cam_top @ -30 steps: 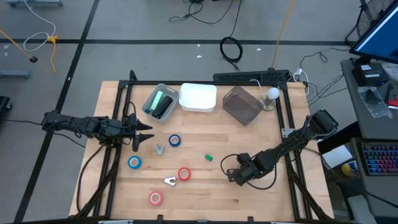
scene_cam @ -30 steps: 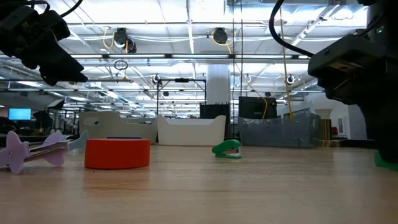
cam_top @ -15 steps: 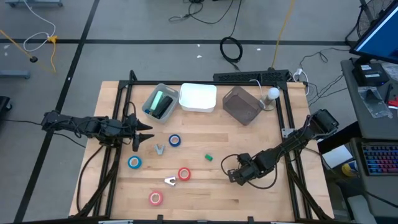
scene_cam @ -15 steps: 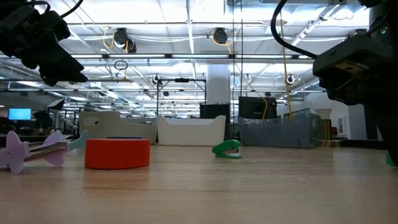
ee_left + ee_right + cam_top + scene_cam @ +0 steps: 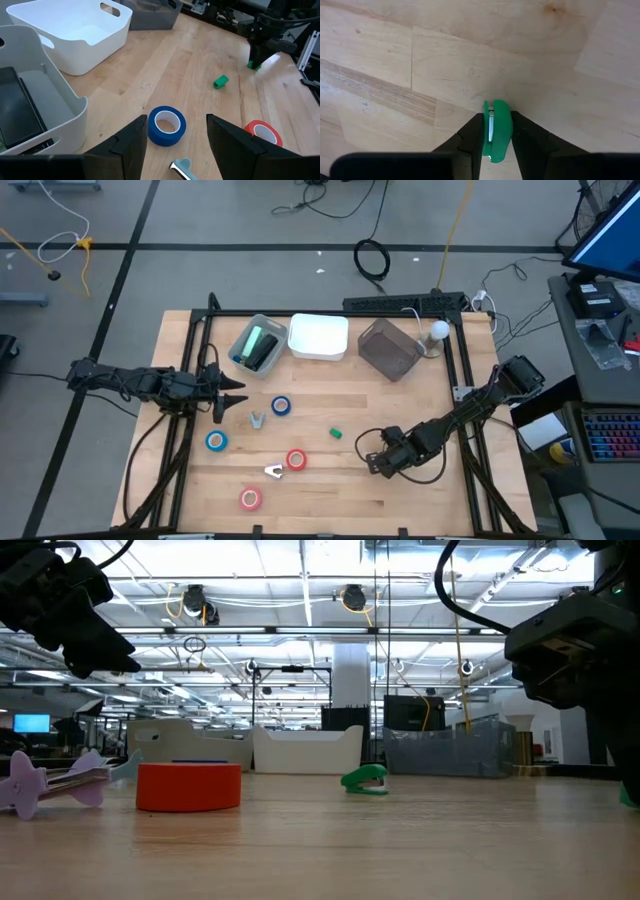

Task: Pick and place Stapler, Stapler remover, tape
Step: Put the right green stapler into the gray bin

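Note:
My right gripper [image 5: 374,464] hangs low over the table's right half, shut on a small green mini stapler [image 5: 496,131], whose edge shows in the low view [image 5: 632,796]. My left gripper [image 5: 175,145] is open and hovers above the left side, with a blue tape roll [image 5: 166,125] just beyond its fingers. A second blue roll [image 5: 216,441] and two red rolls [image 5: 296,460] [image 5: 249,498] lie flat on the wood. Two staple removers [image 5: 257,420] [image 5: 273,471] and another green mini stapler [image 5: 336,434] lie between them. My right gripper pinches the green mini stapler by its two flat sides [image 5: 499,112] between the two fingers [image 5: 472,132], coming from above and pointing down. The stapler stands on edge in the hold, close over the wood; whether it touches the table I cannot tell.
Along the far edge stand a clear bin [image 5: 238,340] holding a green and a black stapler, a white bin [image 5: 318,337] and a grey bin [image 5: 390,348]. A black frame [image 5: 460,370] borders the table. Bare wood lies between the green stapler and my right gripper.
My right gripper, with the green mini stapler in it, has hardly moved.

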`<state>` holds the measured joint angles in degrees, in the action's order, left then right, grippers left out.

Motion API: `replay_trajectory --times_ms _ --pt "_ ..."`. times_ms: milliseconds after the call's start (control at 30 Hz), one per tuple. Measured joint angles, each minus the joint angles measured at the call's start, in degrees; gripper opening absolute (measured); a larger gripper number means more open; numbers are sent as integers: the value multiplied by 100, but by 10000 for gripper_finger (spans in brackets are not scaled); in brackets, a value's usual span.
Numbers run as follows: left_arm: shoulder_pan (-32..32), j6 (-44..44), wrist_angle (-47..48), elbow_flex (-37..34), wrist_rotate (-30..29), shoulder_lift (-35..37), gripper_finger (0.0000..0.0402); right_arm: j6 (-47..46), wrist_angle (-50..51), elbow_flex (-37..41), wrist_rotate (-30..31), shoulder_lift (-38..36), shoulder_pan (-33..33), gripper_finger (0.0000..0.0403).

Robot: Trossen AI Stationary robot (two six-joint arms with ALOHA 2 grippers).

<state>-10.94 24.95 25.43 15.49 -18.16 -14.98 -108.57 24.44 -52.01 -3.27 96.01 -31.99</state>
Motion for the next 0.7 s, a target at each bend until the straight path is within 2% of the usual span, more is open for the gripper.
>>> replay_trajectory --times_ms 400,700 --pt "-2 -31 0 0 -1 0 207 24 -91 -3 9 0 -3 148" --pt "-1 -68 0 0 -1 0 207 33 -132 -4 -139 0 -33 151"
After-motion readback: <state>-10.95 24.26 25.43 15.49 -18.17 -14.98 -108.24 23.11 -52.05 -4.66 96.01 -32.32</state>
